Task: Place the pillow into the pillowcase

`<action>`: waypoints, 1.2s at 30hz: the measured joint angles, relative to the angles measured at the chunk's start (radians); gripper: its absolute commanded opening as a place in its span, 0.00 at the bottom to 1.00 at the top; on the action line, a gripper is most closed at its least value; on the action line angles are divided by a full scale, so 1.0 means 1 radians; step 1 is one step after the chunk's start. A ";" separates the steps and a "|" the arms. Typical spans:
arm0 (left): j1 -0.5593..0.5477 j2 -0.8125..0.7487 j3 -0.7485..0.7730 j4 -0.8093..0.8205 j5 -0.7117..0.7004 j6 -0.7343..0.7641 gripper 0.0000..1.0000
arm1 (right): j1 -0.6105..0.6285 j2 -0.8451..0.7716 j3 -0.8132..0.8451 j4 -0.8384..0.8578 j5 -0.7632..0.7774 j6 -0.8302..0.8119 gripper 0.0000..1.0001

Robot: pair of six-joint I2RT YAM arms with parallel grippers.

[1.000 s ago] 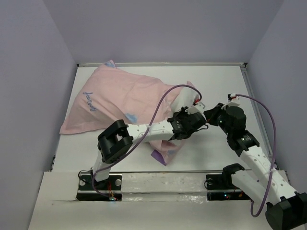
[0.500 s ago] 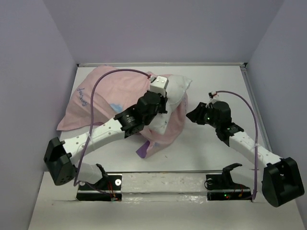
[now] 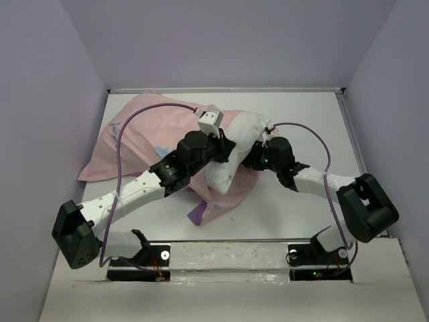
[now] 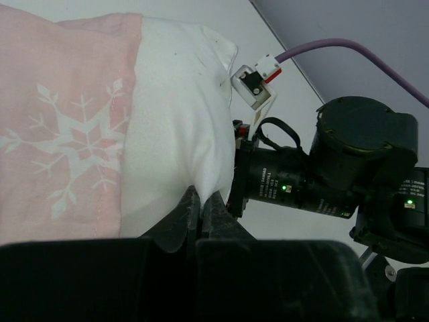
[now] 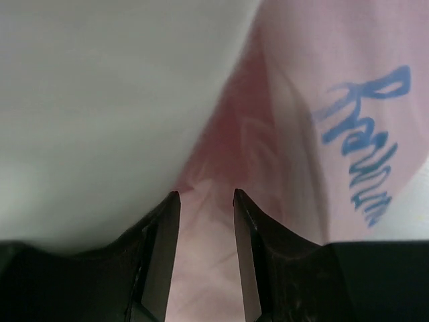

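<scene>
The pillow [image 3: 251,127] lies toward the far middle of the table [image 3: 315,114]. Its white right end sticks out of the open mouth of the pillowcase [image 3: 144,134]; the rest is covered by the pink cloth, which spreads away to the left. A loose flap of the pillowcase hangs toward the near side, and a purple corner [image 3: 198,213] shows at its tip.

My left fingers [image 4: 201,208] are pressed together right at the lower edge of the bare white end. They sit just beside the pink hem, where a pale snowflake print [image 4: 74,141] shows. I cannot tell if any cloth is caught between them.

My right fingers [image 5: 173,208] stand spread apart with nothing gripped. Beyond the gap lies pink pillowcase cloth, with the white pillow bulging up to the left and blue lettering [image 5: 365,154] on the pink to the right.

From above, my two arms meet at the mouth of the case, the left from the left side and the right from the right. My left camera sees the right arm's black wrist [image 4: 355,147] just beside the pillow's end, with a purple cable [image 4: 348,47] running off it.
</scene>
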 measured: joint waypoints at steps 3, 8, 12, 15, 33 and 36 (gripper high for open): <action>0.005 0.000 0.000 0.008 0.010 -0.006 0.00 | 0.001 0.061 0.018 0.022 0.022 0.014 0.44; 0.009 0.000 0.000 0.019 0.022 -0.017 0.00 | 0.002 0.104 0.032 0.014 0.101 0.014 0.41; 0.010 0.000 0.000 0.027 0.038 -0.029 0.00 | 0.003 0.138 0.059 0.010 0.150 0.007 0.28; 0.010 0.000 0.000 0.031 0.044 -0.034 0.00 | 0.004 0.169 0.080 0.010 0.172 0.007 0.20; 0.012 -0.002 -0.008 0.037 0.054 -0.035 0.00 | 0.008 0.086 0.008 0.030 0.204 0.014 0.00; 0.012 0.003 -0.008 0.040 0.021 -0.016 0.00 | 0.008 -0.056 -0.044 0.008 0.187 0.014 0.00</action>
